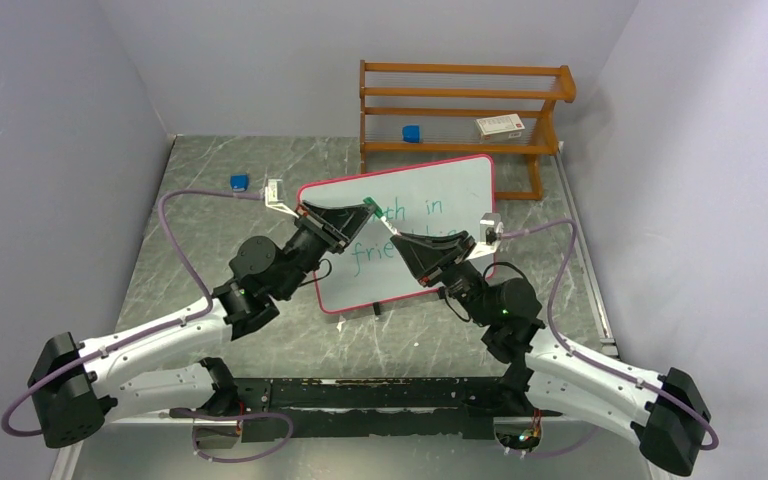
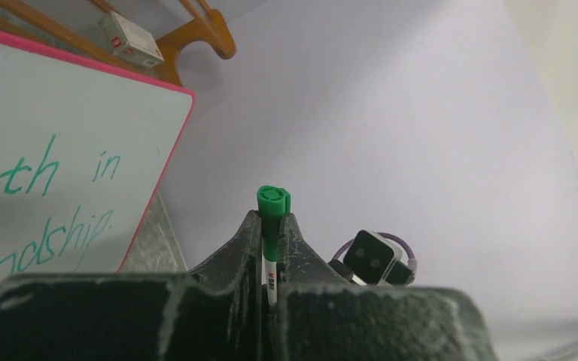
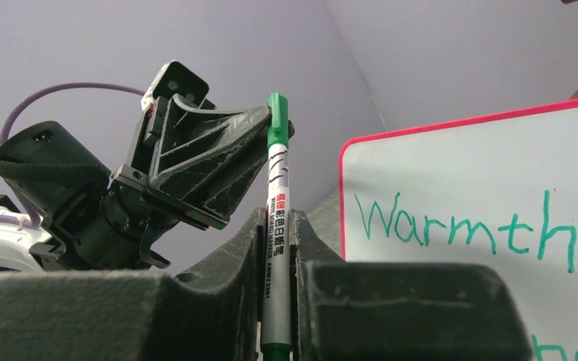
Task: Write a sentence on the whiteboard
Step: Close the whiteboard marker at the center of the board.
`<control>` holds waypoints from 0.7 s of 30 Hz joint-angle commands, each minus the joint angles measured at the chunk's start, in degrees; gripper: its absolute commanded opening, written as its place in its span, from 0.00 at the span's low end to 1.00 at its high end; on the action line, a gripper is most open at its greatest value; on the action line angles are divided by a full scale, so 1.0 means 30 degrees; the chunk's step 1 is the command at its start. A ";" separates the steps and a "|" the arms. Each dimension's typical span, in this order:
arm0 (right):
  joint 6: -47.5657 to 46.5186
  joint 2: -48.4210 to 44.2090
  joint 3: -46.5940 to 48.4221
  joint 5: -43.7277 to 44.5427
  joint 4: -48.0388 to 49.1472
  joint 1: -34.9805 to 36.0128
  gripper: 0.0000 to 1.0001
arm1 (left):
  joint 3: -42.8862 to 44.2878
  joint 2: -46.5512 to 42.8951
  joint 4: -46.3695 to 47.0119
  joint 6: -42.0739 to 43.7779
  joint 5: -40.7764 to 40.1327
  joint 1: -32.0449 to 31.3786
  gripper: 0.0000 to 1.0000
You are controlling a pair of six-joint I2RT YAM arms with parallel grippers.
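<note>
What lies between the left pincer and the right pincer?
A slim grey marker with green cap: left pincer grips the cap, right pincer the barrel. The right wrist view shows it.

Wooden rack (image 1: 460, 93) holds a blue block (image 1: 412, 132) and white box (image 1: 500, 125); second blue block (image 1: 239, 182) on table (image 1: 220, 160)

Likely a lab (plain walls (image 1: 50, 150), robot arms (image 1: 160, 340)).

Grey marbled table (image 1: 380, 340) under the whiteboard (image 1: 460, 180), a wooden rack (image 1: 460, 70) and a small blue block (image 1: 239, 182)
</note>
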 commanded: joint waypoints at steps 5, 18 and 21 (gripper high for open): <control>0.0881 0.0872 0.0000 0.0647 0.2362 0.0028 0.00 | -0.0145 0.1014 0.1105 0.2334 0.2035 -0.1903 0.05; 0.2283 0.0236 -0.0567 0.1182 0.3572 -0.0016 0.00 | -0.1610 0.1217 0.1890 0.3652 0.4252 -0.2857 0.05; 0.2726 0.0435 -0.0513 0.0932 0.3892 -0.0003 0.00 | -0.2008 0.1095 0.2302 0.4096 0.4666 -0.3056 0.05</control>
